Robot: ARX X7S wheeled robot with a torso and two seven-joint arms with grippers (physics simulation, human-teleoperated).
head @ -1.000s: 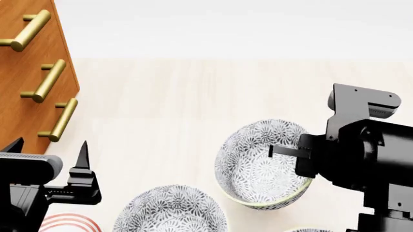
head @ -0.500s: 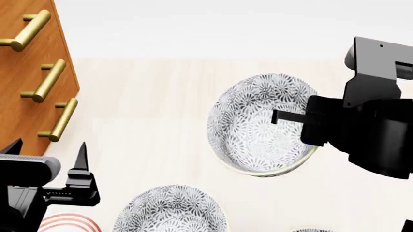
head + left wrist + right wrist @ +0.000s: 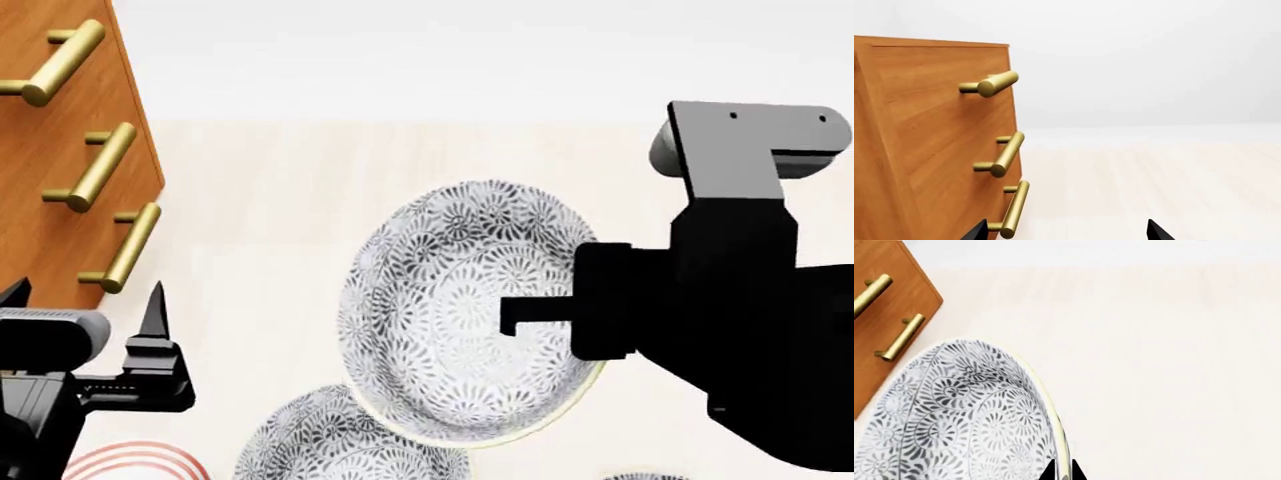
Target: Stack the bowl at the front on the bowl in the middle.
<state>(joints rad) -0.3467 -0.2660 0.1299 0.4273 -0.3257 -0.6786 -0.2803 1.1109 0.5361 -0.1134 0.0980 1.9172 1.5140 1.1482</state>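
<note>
While pinching its rim, right fingers [image 3: 1051,471] hold the front bowl [image 3: 461,310] aloft.

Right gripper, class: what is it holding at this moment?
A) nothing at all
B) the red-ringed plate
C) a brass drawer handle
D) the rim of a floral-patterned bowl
D: the right gripper has its fingertips on either side of the pale rim of the bowl at the front, which is lifted and tilted.

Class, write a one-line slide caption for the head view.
Right gripper carries a tilted bowl above another bowl.
</note>
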